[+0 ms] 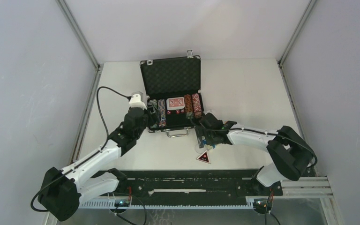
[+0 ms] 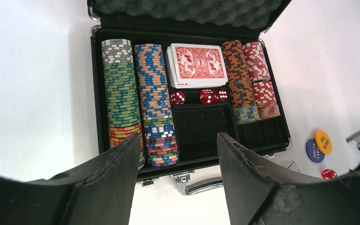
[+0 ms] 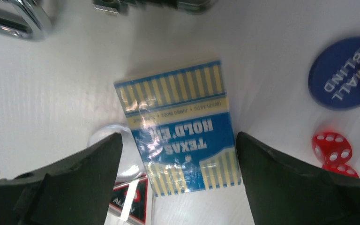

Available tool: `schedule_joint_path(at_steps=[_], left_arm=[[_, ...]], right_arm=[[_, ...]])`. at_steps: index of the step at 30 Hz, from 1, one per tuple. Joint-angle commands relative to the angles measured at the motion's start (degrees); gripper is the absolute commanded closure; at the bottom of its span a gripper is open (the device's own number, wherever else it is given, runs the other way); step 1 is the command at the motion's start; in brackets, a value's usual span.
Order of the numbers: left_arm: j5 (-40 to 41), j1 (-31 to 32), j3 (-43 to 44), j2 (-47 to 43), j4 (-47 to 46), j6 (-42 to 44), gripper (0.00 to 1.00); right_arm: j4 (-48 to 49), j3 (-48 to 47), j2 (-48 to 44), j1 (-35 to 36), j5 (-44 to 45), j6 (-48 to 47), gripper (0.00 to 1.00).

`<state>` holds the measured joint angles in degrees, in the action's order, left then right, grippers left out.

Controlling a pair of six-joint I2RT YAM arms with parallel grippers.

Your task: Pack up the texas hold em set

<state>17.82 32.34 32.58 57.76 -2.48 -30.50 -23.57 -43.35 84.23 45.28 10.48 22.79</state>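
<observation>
White arm links (image 1: pixel 93 160), black joints (image 1: pixel 288 157), black cable (image 1: pixel 98 101), scuffed black jaws

The left arm (image 1: pixel 98 159) and right arm (image 1: pixel 253 136) are stretched from the table's (image 1: pixel 243 93) near edge toward its middle. The left gripper (image 2: pixel 178 140) is opened, the right gripper (image 3: pixel 178 140) spread wide.

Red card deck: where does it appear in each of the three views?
Top external: the red card deck lies in the open case, near the picture's centre.
Left wrist: upper centre, just above three red dice.
Right wrist: not in it.
Shared landmark: the case's silver handle.
</observation>
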Motion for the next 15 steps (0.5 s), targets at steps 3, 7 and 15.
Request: schedule_joint_path(at_steps=[3, 7, 15], left_arm=[[-1.5, -0.1, -0.7, 0.4, -3.3, -0.3, 0.34], [-1.5, 0.0, -0.5, 0.7, -3.2, -0.3, 0.34], [-3.5, -0.1, 0.4, 1.9, -2.9, -0.4, 0.23]], right_arm=[[5.5, -1.6, 7.5, 0.5, 0.4, -1.6, 0.07], [5.6, -1.6, 7.5, 2.4, 1.6, -0.8, 0.28], [4.9, -1.6, 4.1, 3.6, 5.9, -1.2, 0.72]])
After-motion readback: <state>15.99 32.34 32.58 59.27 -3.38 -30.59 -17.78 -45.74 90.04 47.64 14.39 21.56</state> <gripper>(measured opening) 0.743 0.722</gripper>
